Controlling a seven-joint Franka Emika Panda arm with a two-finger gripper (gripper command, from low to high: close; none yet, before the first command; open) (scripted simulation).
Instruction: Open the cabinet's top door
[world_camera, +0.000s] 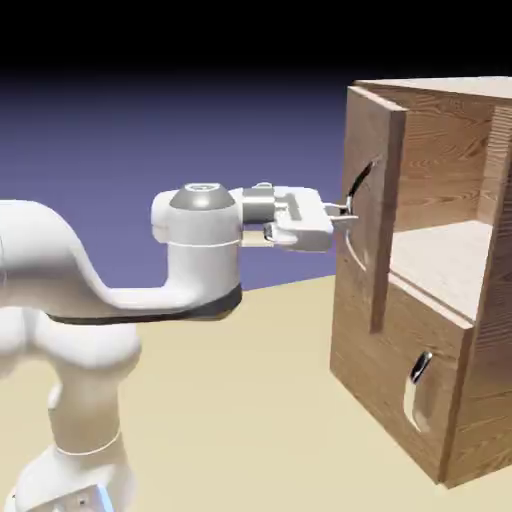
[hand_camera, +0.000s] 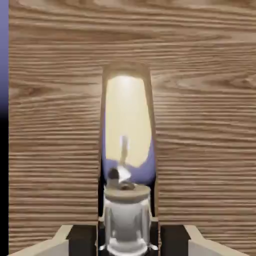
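The light-brown wood-grain cabinet (world_camera: 440, 150) stands at the exterior view's right. Its top door (world_camera: 372, 130) stands ajar, pulled away from the cabinet body so the inside shows behind it. My gripper (world_camera: 345, 215) reaches level from the left and is shut on the door's long curved silver handle (world_camera: 362, 190). In the hand view the door's wood (hand_camera: 55, 125) fills the frame. The shiny handle (hand_camera: 127, 120) runs up the middle, and my gripper (hand_camera: 127, 240) is clamped on its near end, with a dark finger (hand_camera: 82, 239) on either side.
Behind the ajar door a pale inner shelf (world_camera: 450, 255) is visible. The lower panel (world_camera: 400, 360) with its shorter silver handle (world_camera: 418, 385) is closed. The beige table (world_camera: 250, 400) spreads between my arm's base and the cabinet.
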